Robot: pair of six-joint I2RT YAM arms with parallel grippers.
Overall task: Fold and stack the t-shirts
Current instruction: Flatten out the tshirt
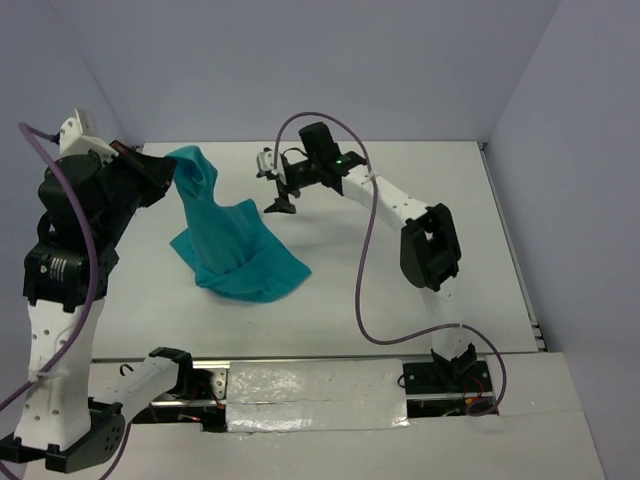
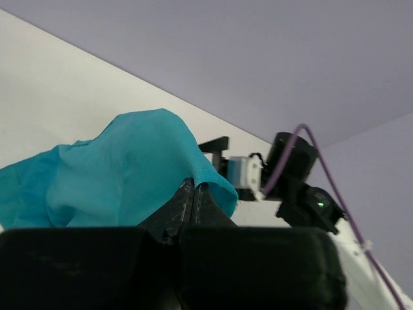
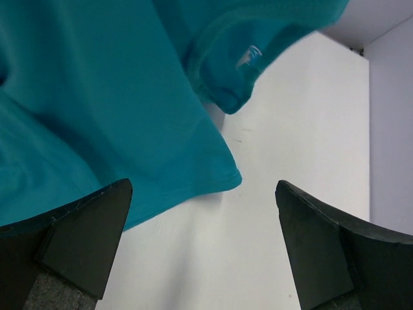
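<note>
A plain teal t-shirt (image 1: 230, 245) hangs from my left gripper (image 1: 178, 172), which is shut on a fold at its top; the lower part pools on the white table. In the left wrist view the cloth (image 2: 122, 171) drapes over the closed black fingers (image 2: 193, 194). My right gripper (image 1: 281, 190) stands open above the table just right of the shirt, near its upper right corner. The right wrist view has the shirt's hem corner (image 3: 219, 174) and a sleeve (image 3: 226, 77) ahead of the wide-apart fingers (image 3: 84, 232), with nothing between them.
The white table (image 1: 420, 290) is bounded by lilac walls at the back and both sides. A purple cable (image 1: 365, 290) loops from the right arm down to its base. Silver tape covers the near edge between the arm bases.
</note>
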